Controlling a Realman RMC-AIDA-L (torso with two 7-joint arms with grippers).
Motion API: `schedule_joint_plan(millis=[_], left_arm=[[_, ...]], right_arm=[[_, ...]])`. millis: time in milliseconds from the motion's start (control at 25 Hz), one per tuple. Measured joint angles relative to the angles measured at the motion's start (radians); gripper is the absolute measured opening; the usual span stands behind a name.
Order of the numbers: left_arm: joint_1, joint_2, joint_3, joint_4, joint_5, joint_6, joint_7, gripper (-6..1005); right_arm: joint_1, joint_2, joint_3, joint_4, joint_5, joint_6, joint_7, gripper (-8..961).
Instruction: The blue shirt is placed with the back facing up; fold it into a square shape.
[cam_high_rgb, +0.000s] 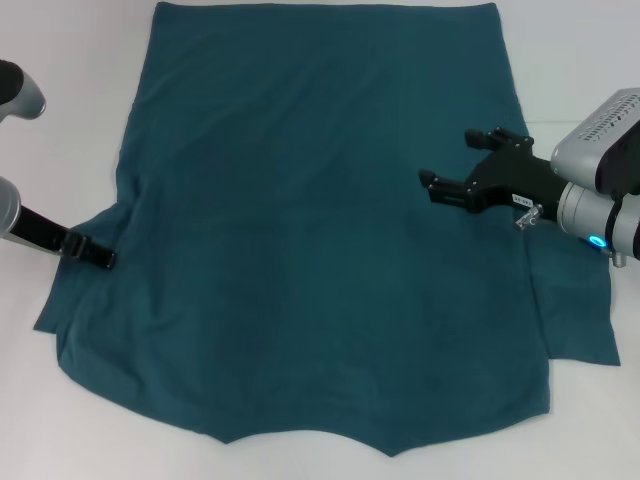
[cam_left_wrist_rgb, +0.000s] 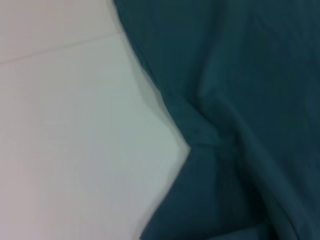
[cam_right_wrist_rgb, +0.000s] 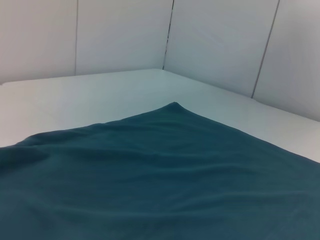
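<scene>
The blue shirt (cam_high_rgb: 330, 230) lies flat, back up, across most of the white table (cam_high_rgb: 60, 400), hem at the far edge toward 12 o'clock and collar toward 6 o'clock nearest the robot; this spread-out lay suits a fold taken from both sides inward. The left gripper (cam_high_rgb: 95, 255) sits low at 9 o'clock, its tip touching the cloth at the armpit notch below the left sleeve; the finger gap cannot be made out, nor whether cloth is pinched. The left wrist view shows that notch with small creases drawn toward it. The right gripper (cam_high_rgb: 463, 164) hovers above the shirt's right side at 3 o'clock, fingers spread wide and holding nothing, seemingly positioned to take the edge beside it. The right sleeve (cam_high_rgb: 580, 320) lies flat at 4 o'clock. The fabric is dark teal, plain, no lettering visible, mostly smooth with faint ripples. In my judgement no fold has yet been made.
</scene>
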Motion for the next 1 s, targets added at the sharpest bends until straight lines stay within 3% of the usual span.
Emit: schedule_joint_plan(millis=[560, 800, 1000], left_arm=[[-0.007, -0.001, -0.016, -0.044, 0.000, 0.008, -0.030, 920], [-0.008, -0.003, -0.016, -0.042, -0.004, -0.002, -0.030, 772], [-0.012, -0.003, -0.016, -0.041, -0.006, -0.012, -0.029, 544]], right_arm=[[-0.008, 0.002, 0.000, 0.014, 0.028, -0.006, -0.025, 907], [-0.012, 0.002, 0.002, 0.025, 0.029, -0.006, -0.025, 906], [-0.012, 0.002, 0.004, 0.027, 0.029, -0.005, -0.025, 905]])
